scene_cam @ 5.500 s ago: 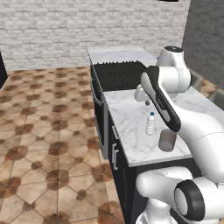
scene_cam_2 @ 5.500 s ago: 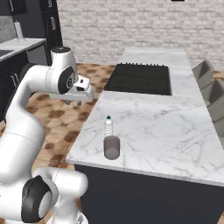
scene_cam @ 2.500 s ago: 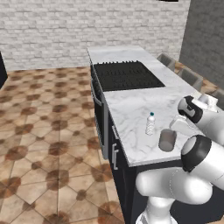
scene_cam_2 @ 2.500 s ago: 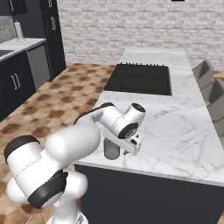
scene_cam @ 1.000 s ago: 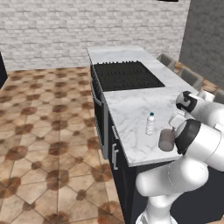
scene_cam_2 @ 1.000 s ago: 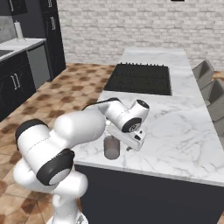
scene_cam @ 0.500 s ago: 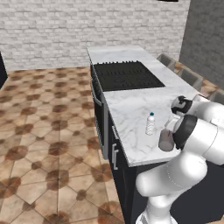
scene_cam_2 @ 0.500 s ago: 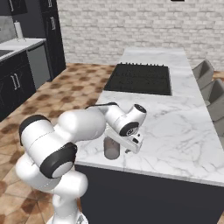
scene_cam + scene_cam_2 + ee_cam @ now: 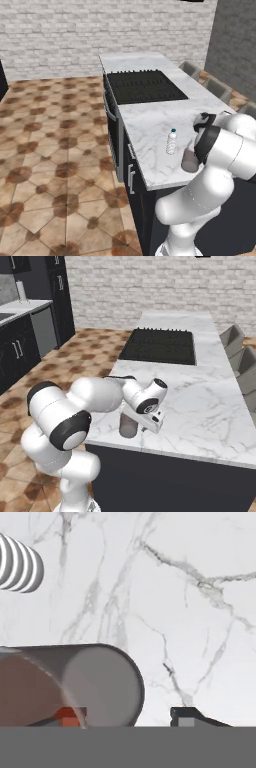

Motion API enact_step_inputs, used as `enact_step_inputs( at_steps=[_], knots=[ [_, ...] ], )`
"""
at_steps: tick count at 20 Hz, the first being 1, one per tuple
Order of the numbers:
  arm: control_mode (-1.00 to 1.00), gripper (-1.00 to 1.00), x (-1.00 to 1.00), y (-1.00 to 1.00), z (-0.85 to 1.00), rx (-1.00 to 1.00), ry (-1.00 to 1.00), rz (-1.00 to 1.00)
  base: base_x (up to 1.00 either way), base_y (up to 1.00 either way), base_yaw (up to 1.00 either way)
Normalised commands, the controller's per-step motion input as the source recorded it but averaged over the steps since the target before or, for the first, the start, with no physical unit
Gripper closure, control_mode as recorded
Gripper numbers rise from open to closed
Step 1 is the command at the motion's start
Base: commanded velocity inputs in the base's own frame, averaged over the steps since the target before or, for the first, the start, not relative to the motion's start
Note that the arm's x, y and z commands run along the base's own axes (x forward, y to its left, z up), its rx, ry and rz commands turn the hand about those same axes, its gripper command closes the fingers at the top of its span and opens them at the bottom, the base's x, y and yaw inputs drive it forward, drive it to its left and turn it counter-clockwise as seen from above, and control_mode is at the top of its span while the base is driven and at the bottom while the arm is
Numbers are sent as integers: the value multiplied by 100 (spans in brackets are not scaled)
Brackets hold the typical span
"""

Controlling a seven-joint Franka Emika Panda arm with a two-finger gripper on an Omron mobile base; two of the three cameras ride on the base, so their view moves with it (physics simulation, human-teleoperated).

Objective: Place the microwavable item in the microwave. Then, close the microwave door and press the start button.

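White robot arm [image 9: 95, 393] built of smooth, rounded, glossy segments, each thick and tubular, joined by dark grey to black ring-shaped joints [image 9: 70, 437]. A round black cap closes the wrist joint [image 9: 150, 405] in the right base view; a broad black band [image 9: 206, 145] circles the forearm in the left base view. The white hand block [image 9: 151, 421] carries small dark markings. Two small dark finger tips [image 9: 187, 716] are blocky, one showing an orange-red patch behind the translucent cup.

Light was even and fairly bright with soft shadows, no glare showed on the marble counter [image 9: 150, 125], and the rendering looked slightly soft throughout.
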Motion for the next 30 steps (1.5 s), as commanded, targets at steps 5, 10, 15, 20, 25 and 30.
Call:
enact_step_inputs(
  at_steps=[5, 10, 15, 20, 25, 30],
  knots=[
    [-100, 100, -2, 0, -6, 0, 0, 0, 0, 0, 0],
    [-100, 100, 0, 13, 3, 0, 0, 0, 0, 0, 0],
    [-100, 100, -26, 1, 49, 0, -10, 0, 0, 0, 0],
    [-100, 100, -86, 0, 100, 0, -15, 0, 0, 0, 0],
    [-100, 100, -88, 11, 100, 0, -10, 0, 0, 0, 0],
    [-100, 100, -38, 69, 78, -1, 1, 0, 0, 0, 0]
  ],
)
